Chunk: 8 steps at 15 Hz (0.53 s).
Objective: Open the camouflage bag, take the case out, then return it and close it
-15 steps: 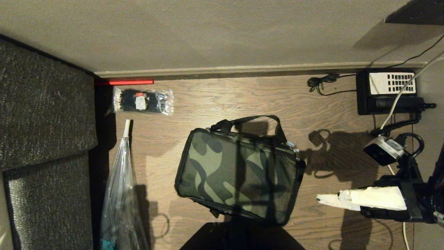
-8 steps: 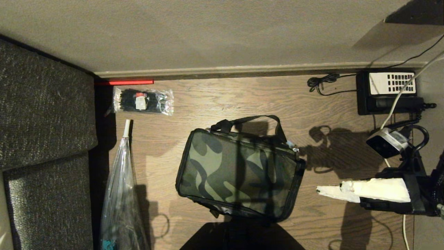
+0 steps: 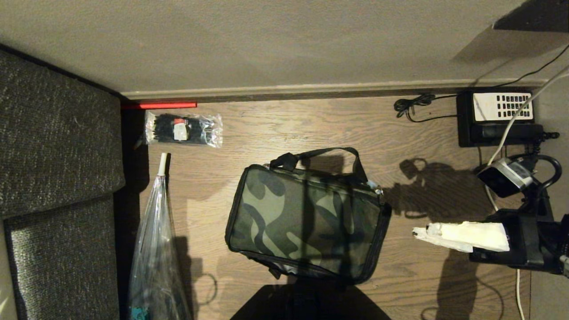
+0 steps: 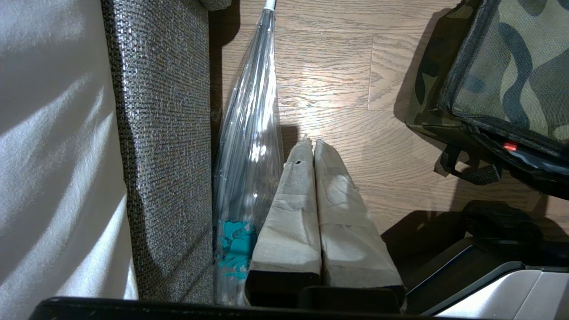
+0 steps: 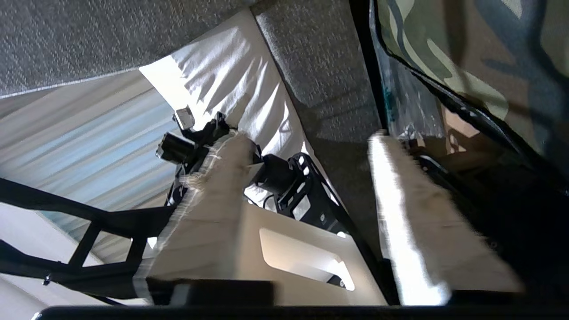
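The camouflage bag (image 3: 306, 222) lies flat on the wooden floor with its camouflage top up and its strap handles toward the wall. It also shows in the left wrist view (image 4: 511, 66) and the right wrist view (image 5: 466, 53). A dark shiny strip with a small red mark (image 4: 510, 146) shows along its near side; I cannot tell if that is the case, which is otherwise hidden. My right gripper (image 3: 415, 233) hovers level a short way right of the bag, pointing at it. Its taped fingers stand apart with nothing between them (image 5: 309, 138). My left gripper (image 4: 309, 144) is parked low by the sofa, shut and empty.
A grey sofa (image 3: 58, 178) fills the left. Beside it lies a long clear folded umbrella (image 3: 153, 249), and a packet of black ties (image 3: 183, 129) sits near the wall. A black telephone (image 3: 500, 118) and coiled cables (image 3: 411, 106) are at the back right.
My right gripper has drawn back a little to the right, away from the bag, and its fingers look closer together. The bag has not moved.
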Motion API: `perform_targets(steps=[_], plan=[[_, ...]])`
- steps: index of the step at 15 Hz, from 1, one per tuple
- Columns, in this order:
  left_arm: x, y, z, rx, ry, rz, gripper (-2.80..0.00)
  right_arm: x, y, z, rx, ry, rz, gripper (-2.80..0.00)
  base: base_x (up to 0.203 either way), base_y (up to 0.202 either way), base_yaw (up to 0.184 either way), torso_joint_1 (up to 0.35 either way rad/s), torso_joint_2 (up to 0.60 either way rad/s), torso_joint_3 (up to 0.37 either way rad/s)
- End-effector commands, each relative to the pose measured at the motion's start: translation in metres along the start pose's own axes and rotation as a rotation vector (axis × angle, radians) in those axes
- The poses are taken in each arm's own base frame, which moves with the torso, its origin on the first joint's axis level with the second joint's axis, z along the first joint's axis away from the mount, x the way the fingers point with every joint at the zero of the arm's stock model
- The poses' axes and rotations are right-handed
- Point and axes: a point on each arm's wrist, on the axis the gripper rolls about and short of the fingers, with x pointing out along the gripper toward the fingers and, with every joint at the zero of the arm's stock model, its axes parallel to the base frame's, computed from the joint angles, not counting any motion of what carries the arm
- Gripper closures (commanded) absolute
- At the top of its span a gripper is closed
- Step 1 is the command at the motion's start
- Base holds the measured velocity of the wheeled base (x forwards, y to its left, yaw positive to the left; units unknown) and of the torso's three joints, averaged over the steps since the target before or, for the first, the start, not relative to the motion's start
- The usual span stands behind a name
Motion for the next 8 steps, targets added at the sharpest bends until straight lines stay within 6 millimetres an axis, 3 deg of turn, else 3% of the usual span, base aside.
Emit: perform_targets(steps=[1, 3, 6, 8], plan=[[0.000, 0.000, -0.001, -0.001, 0.001, 0.001, 0.00, -0.007, 0.012, -0.012, -0.003, -0.006, -0.004, 0.00, 0.000, 0.000, 0.000, 0.000, 0.00, 0.000], [0.000, 0.000, -0.001, -0.001, 0.001, 0.001, 0.00, -0.018, 0.029, -0.023, -0.022, -0.098, -0.091, 0.00, 0.000, 0.000, 0.000, 0.000, 0.00, 0.000], [0.000, 0.000, -0.001, -0.001, 0.001, 0.001, 0.00, -0.037, 0.059, -0.036, -0.130, -0.372, -0.296, 0.00, 0.000, 0.000, 0.000, 0.000, 0.00, 0.000], [0.000, 0.000, -0.001, -0.001, 0.001, 0.001, 0.00, -0.050, 0.074, -0.055, -0.212, -0.450, -0.415, 0.00, 0.000, 0.000, 0.000, 0.000, 0.00, 0.000]])
